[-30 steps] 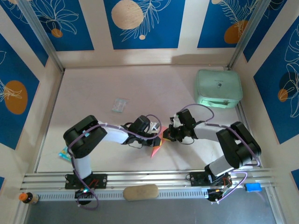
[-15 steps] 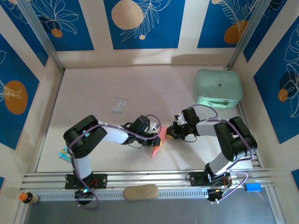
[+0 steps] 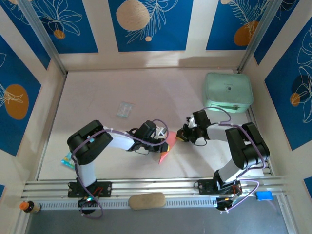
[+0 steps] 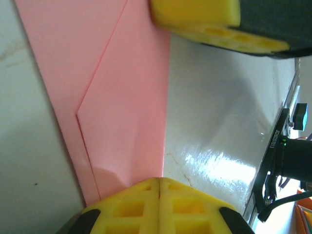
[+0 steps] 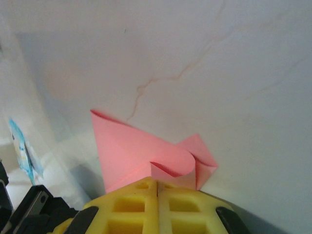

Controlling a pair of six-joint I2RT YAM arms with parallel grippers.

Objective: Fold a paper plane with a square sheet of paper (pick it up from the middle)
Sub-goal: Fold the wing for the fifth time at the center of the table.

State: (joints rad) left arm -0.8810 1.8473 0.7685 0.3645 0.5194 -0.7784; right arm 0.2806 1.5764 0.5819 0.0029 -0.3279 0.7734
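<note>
- Salmon-pink folded sheet of thin matte paper (image 3: 165, 147): plain, one even colour on every face; the same pink in the left wrist view (image 4: 122, 97) and the right wrist view (image 5: 136, 151).
- Left gripper (image 4: 159, 181) and right gripper (image 5: 157, 183): bright yellow fingers, black bodies.
- Mint-green rounded case (image 3: 228, 92): one plain colour.
- Off-white table top (image 3: 146, 87): faint tan veins.
- Deep-blue wall panels (image 3: 148, 24): white line-drawn leaves, orange and tan discs.
- Tan oblong pad (image 3: 146, 200): plain.

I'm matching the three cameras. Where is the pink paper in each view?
Top external: pink paper low centre, on the table.
Left wrist: pink paper runs from top left to bottom centre.
Right wrist: pink paper lower centre, one flap curled up.
Shared landmark: the white table beneath it.
</note>
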